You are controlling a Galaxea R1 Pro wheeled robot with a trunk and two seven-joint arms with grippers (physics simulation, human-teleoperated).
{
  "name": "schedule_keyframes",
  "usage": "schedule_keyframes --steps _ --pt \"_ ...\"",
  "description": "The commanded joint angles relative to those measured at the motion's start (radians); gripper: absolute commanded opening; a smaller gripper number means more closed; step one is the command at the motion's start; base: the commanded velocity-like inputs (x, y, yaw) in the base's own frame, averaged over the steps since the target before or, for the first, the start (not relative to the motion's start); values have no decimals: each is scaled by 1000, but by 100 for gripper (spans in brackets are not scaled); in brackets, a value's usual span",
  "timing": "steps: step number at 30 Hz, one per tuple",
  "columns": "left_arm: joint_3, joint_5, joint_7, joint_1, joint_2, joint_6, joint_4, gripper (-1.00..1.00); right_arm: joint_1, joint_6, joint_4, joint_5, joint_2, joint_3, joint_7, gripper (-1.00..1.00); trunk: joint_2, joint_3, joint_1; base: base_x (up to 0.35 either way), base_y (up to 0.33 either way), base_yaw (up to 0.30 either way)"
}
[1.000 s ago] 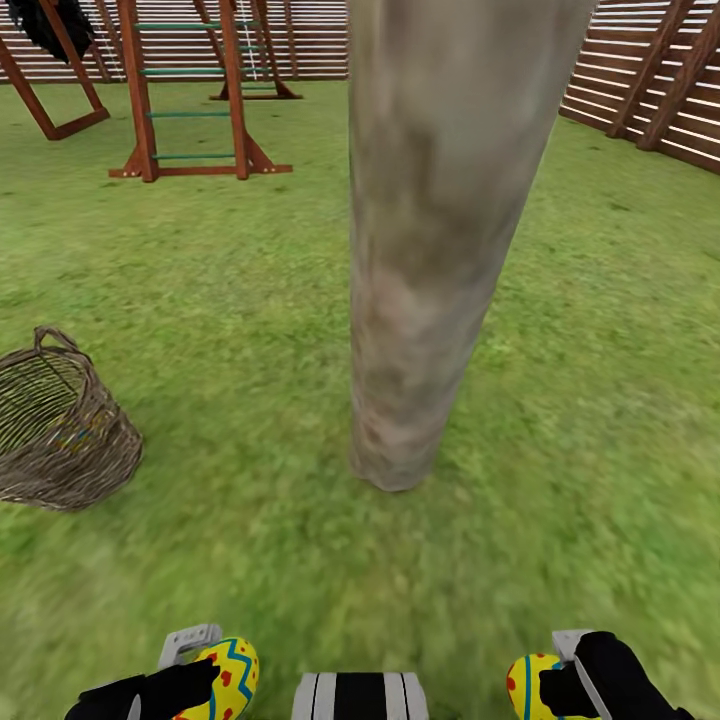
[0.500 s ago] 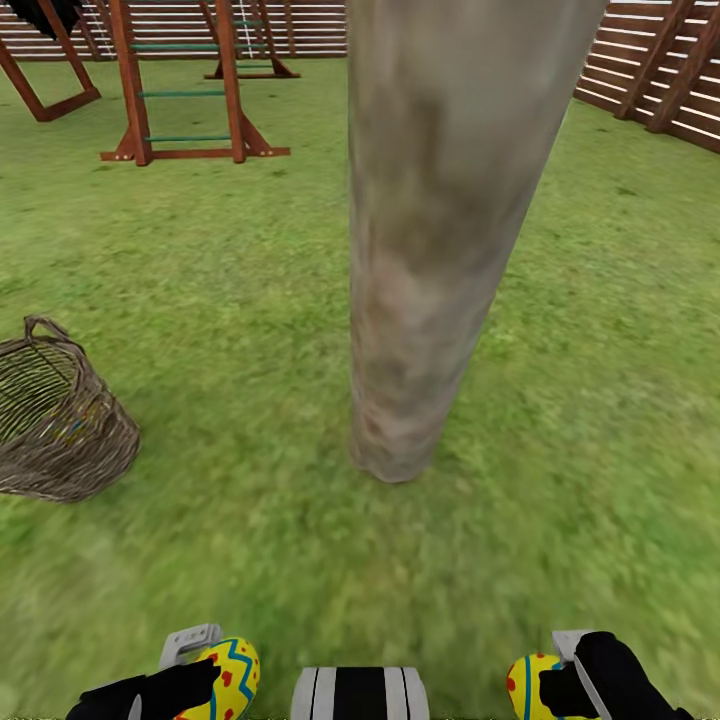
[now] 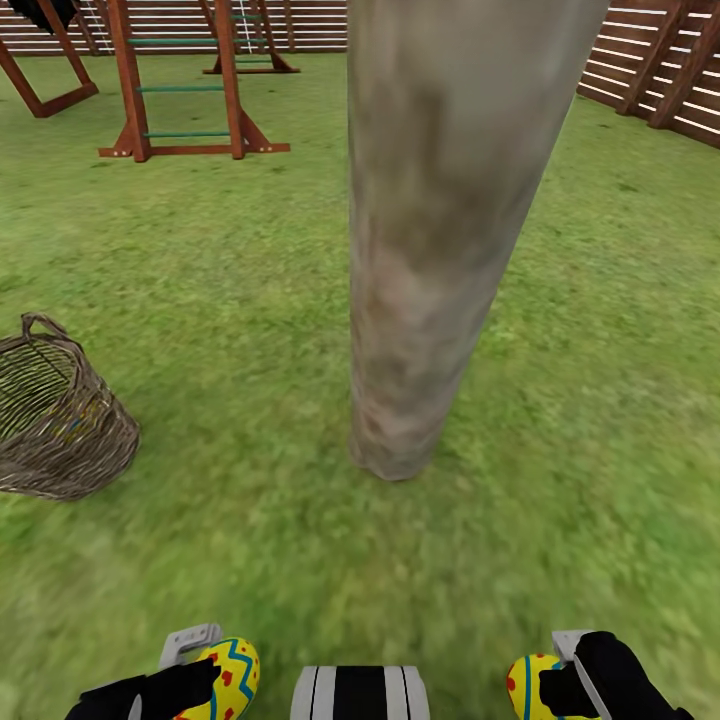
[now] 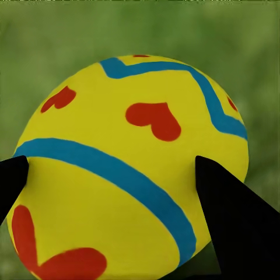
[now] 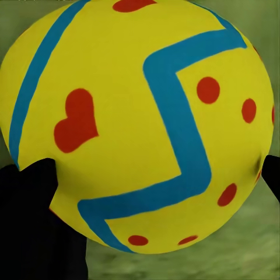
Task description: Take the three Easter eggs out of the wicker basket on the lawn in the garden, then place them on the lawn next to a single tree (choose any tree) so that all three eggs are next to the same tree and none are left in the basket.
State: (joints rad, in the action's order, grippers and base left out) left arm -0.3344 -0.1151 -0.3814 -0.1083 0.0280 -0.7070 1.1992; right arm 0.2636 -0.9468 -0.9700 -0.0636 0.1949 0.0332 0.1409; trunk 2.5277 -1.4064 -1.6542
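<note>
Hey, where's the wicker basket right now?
In the head view the wicker basket sits on the lawn at the left edge, left of the tree and apart from it, ahead of the left claw.

wicker basket (image 3: pixel 62 425) cropped, contents perhaps unreadable

Two eggs, yellow with blue zigzag stripes and red hearts and dots, were clamped off the lawn (image 3: pixel 250 300): the left egg (image 3: pixel 228 678) between the fingers of the left gripper (image 3: pixel 195 680), the right egg (image 3: pixel 530 685) in the right gripper (image 3: pixel 560 685). The tree (image 3: pixel 440 250) stood as a thick, upright, mottled grey-brown trunk rooted in the grass directly ahead. The basket (image 3: pixel 55 420), brown open-weave wicker with a loop handle, sat tilted on the grass, well apart from the trunk on its left.
</note>
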Motion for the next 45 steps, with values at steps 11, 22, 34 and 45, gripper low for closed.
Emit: schedule_keyframes --steps 11,22,34,45 --pt "-81 -7 -13 -1 3 -3 11 100 0 -4 -1 -7 1 2 8 -100 0 -1 0 0 0 0" --pt "-83 -7 -13 -1 3 -2 5 100 0 -3 -3 -5 3 8 8 100 0 -1 0 0 0 0" --pt "-81 -7 -12 -1 4 -5 3 100 0 -3 -4 -4 3 8 8 100 -1 19 2 -32 0 0" --pt "-81 -7 -14 -1 4 -6 3 100 0 -4 -4 -4 3 8 8 100 -3 61 7 -324 0 0"
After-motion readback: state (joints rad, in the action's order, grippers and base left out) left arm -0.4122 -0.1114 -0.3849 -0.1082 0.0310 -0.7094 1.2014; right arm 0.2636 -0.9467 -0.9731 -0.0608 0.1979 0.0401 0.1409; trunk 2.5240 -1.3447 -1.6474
